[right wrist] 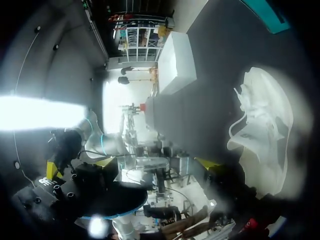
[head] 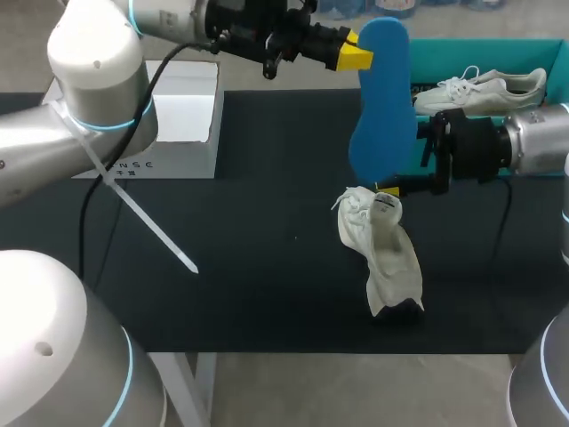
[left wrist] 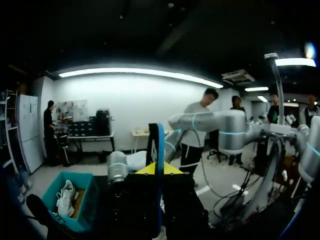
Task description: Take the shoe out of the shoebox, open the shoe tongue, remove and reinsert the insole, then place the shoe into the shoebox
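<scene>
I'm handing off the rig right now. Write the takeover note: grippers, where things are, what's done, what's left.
Left gripper: shut on the blue insole, held up above the table.
Right gripper: open and empty, held above the table, clear of the white shoe, which rests on the table.
Shoebox: far right corner, a second shoe inside.
Done: shoe out, insole out.
Left: reinsert the insole, put the shoe into the shoebox.
</scene>
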`<state>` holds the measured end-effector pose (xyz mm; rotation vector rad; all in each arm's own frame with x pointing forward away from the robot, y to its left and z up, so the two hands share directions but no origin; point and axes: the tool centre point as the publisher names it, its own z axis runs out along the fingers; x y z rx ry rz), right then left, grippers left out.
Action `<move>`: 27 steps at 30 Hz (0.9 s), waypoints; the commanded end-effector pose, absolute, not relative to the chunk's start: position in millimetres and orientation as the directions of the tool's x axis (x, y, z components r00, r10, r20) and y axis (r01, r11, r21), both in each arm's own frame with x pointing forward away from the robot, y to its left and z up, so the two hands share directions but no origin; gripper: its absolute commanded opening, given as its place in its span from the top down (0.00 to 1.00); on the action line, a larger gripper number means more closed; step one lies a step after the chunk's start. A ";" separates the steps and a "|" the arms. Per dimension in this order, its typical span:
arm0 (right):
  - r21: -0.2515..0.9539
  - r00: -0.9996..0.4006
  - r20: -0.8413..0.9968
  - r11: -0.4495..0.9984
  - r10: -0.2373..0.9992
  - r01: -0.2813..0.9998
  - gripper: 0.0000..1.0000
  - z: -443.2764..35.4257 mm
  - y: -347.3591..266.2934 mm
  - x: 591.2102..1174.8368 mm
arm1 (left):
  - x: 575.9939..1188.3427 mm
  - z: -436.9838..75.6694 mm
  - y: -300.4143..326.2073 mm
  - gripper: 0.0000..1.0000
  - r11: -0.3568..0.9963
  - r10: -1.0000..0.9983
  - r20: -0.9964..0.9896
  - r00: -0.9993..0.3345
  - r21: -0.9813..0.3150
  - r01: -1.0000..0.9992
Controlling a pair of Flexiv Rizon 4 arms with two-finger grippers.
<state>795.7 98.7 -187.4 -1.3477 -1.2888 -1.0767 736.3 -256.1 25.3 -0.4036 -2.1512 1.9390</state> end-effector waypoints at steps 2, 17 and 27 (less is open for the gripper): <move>-0.059 0.058 0.985 0.002 0.165 0.998 0.00 -187.5 99.8 795.2 | 708.3 11.5 -232.1 1.00 0.074 0.257 -0.090 -0.962 -0.991 0.112; -0.059 0.058 0.985 0.002 0.165 0.998 0.00 -187.5 99.8 795.2 | 693.5 -51.4 -246.3 1.00 0.094 0.309 -0.112 -0.944 -0.985 0.148; -0.059 0.058 0.985 0.002 0.165 0.998 0.00 -187.5 99.8 795.2 | 693.5 -51.4 -246.3 1.00 0.094 0.309 -0.112 -0.944 -0.985 0.148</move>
